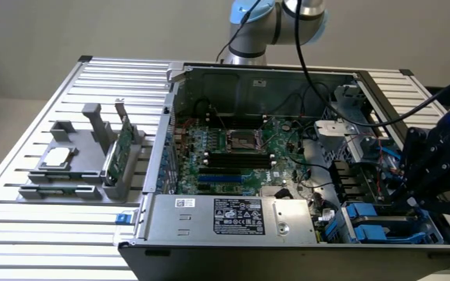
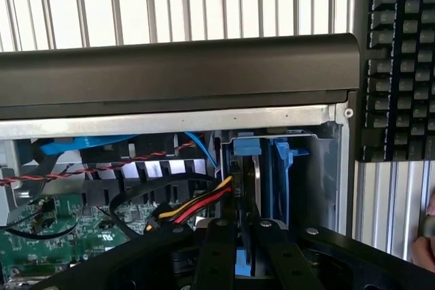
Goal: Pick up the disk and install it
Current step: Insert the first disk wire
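1. Fingers point(image 2: 241, 249) of the gripper point(image 1: 436, 175) sit pressed close around the thin edge of the disk point(image 2: 257, 188), pinching it as it stands on edge in the drive bay.
2. In the wrist view the disk, framed by its blue carrier point(image 2: 280, 174), stands upright inside the bay, just beside the computer case's point(image 1: 209, 225) metal side wall point(image 2: 326, 168). It looks largely seated, though how deep it goes I cannot tell.
3. From the exterior view, the gripper hangs over the case's corner at the exterior view's right, near the blue drive carriers point(image 1: 370, 225).
4. A bundle of red, yellow and black wires point(image 2: 197, 205) runs right beside the disk; judging by how close it lies, any sideways drift could snag or pinch it.
5. My guess is that a slight tilt of the disk could jam the carrier against the bay rails, since the slot looks narrow.
6. A keyboard point(image 2: 401, 59) lies on the slatted table point(image 1: 45, 105) outside the case, and part of a hand point(image 2: 426, 229) shows near it, close enough to be a worry.
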